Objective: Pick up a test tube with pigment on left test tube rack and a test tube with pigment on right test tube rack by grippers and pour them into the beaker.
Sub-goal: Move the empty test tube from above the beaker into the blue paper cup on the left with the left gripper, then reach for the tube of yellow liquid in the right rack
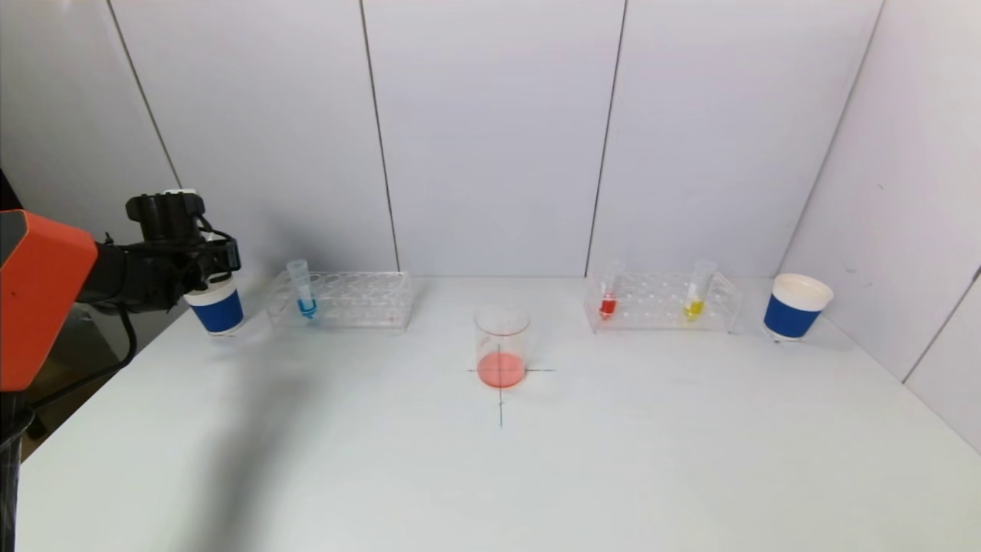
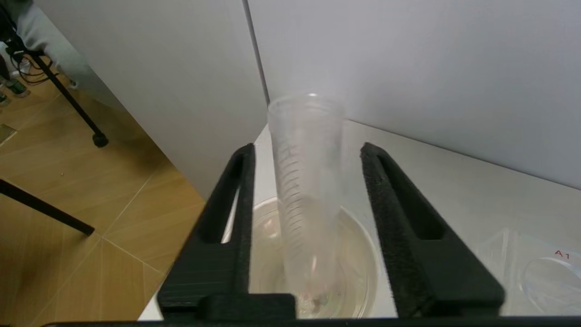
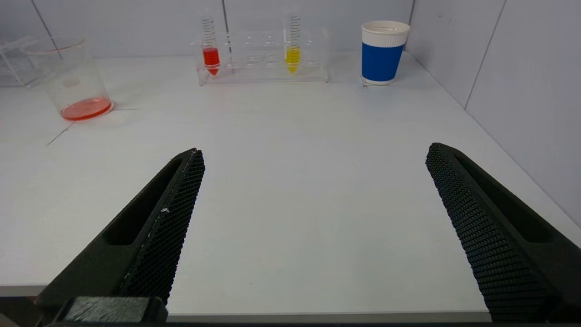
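Across the head view, open table (image 1: 490,475) surrounds the beaker (image 1: 502,346), which holds pink liquid between both racks. The left gripper (image 1: 207,268) hovers over the left paper cup (image 1: 218,307). At the left wrist, its fingers (image 2: 236,204) stand apart around an empty tube (image 2: 308,181) standing in the cup. From the right wrist, the right gripper (image 3: 313,227) gapes wide above bare table near the front edge.

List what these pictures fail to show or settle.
- Head view: the left gripper and the arm's black wrist cover the top of the left paper cup, so the empty test tube cannot be seen from here.
- Left wrist view: the tube's tip, low in the cup, is cut off by the gripper's base.
- Right gripper: outside the head view; its arm is unseen.
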